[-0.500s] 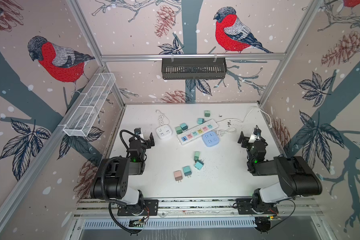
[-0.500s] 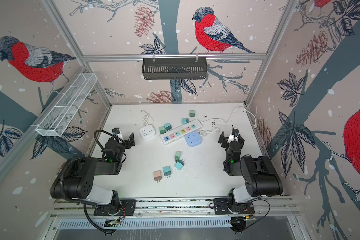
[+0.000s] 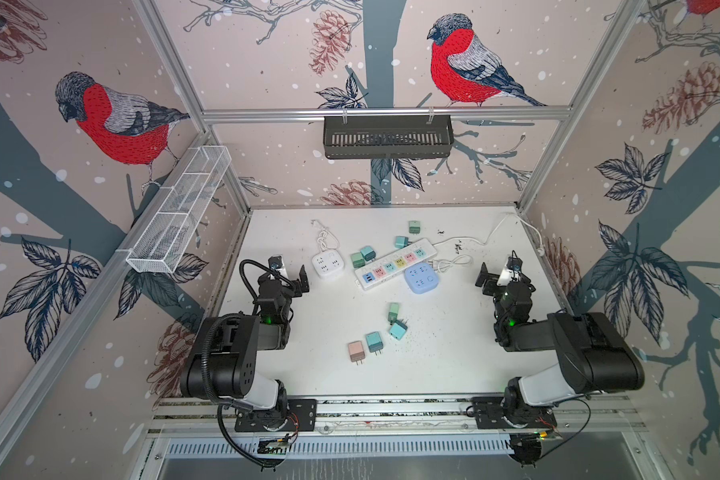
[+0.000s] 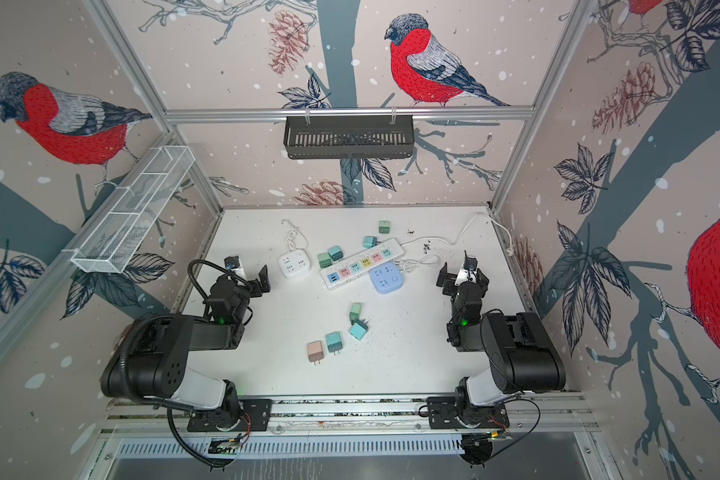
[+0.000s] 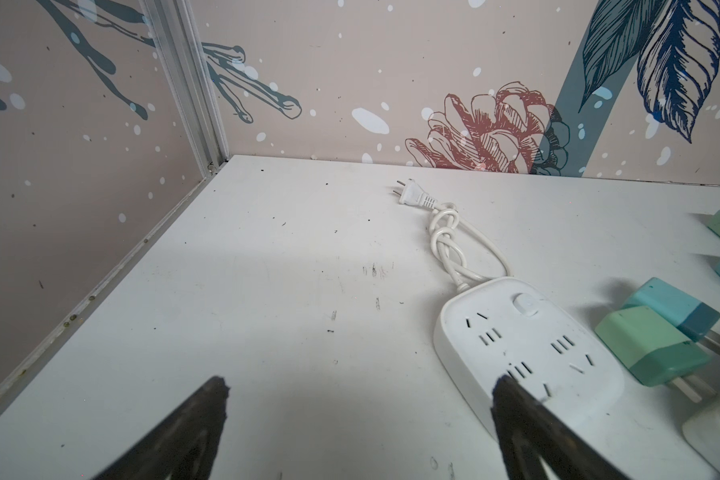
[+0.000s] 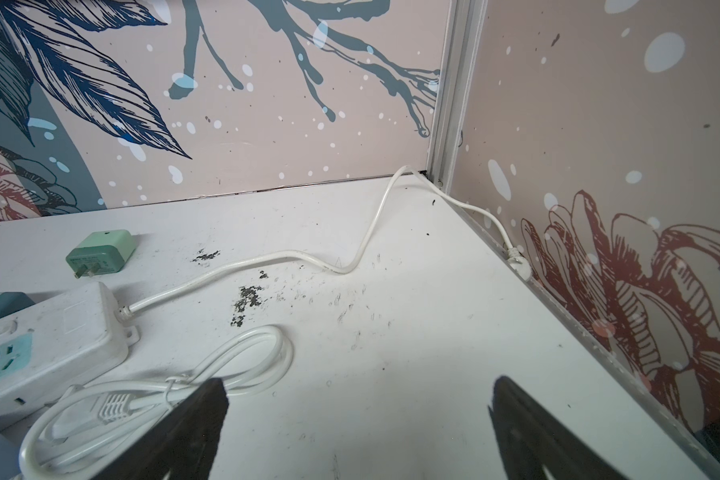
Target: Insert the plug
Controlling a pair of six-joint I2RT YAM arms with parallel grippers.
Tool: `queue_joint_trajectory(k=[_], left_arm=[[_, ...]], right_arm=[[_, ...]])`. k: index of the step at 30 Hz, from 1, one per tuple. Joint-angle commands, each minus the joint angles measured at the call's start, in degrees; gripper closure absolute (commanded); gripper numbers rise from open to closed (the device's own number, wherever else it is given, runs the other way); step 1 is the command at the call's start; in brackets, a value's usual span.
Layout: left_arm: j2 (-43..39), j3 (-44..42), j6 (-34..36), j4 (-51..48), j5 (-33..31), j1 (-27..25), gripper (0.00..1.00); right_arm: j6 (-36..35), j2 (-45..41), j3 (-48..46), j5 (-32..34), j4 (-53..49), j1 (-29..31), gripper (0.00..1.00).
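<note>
Several small plugs lie loose on the white table: a pink plug and teal plugs near the middle, and green and teal plugs beside the long white power strip with coloured sockets. My left gripper hangs open and empty, just left of a white square socket block. At the right side my right gripper is open too, over bare table, holding nothing.
A blue square socket block sits against the strip, its coiled cord near my right gripper. The strip's cable runs to the back right corner. A lone green plug lies behind the strip. Walls close three sides.
</note>
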Motion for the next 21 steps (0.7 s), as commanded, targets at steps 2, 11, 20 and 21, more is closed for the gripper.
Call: queue_joint_trajectory(k=[2, 11, 20, 21], left_arm=[[0.0, 0.3, 0.6, 1.2, -0.8, 0.0, 0.02], [-0.1, 0.0, 1.1, 1.5, -1.7, -0.6, 0.02], [-12.0, -1.3, 0.8, -7.0, -4.7, -3.3, 0.01], [-13.5, -0.8, -0.7, -9.6, -5.5, -3.3, 0.02]], right_arm=[[-0.1, -0.1, 0.2, -0.1, 0.0, -0.2, 0.00], [-0.7, -0.4, 0.0, -0.4, 1.3, 0.0, 0.00], [3.7, -11.8, 5.7, 3.4, -20.7, 1.0, 0.00], [4.5, -12.2, 5.8, 4.0, -21.6, 1.0, 0.00]])
